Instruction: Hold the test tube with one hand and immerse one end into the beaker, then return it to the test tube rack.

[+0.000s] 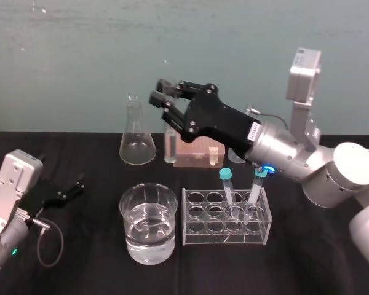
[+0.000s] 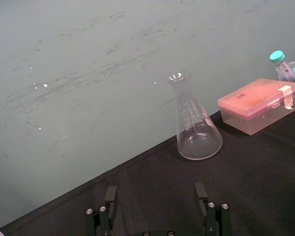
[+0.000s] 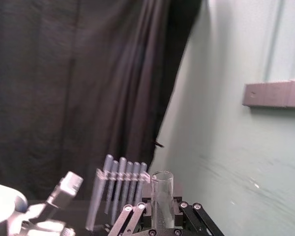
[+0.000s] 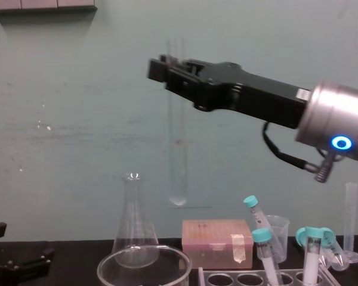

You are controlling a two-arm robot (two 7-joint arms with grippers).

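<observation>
Right tool (image 1: 165,101) grips one glass test tube (image 4: 178,149) upright, held high, clear of one water-filled beaker (image 1: 128,215) on the surface (image 1: 86,264). Two teal-capped tubes (image 1: 226,184) stand in one rack (image 1: 194,233). Left tool (image 1: 71,189) rests wide open at left.

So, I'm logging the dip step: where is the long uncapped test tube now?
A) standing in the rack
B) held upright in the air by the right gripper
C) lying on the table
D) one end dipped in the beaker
B: the right gripper is shut on the test tube, hanging upright clear of the beaker and test tube rack; the left gripper sits idle.
</observation>
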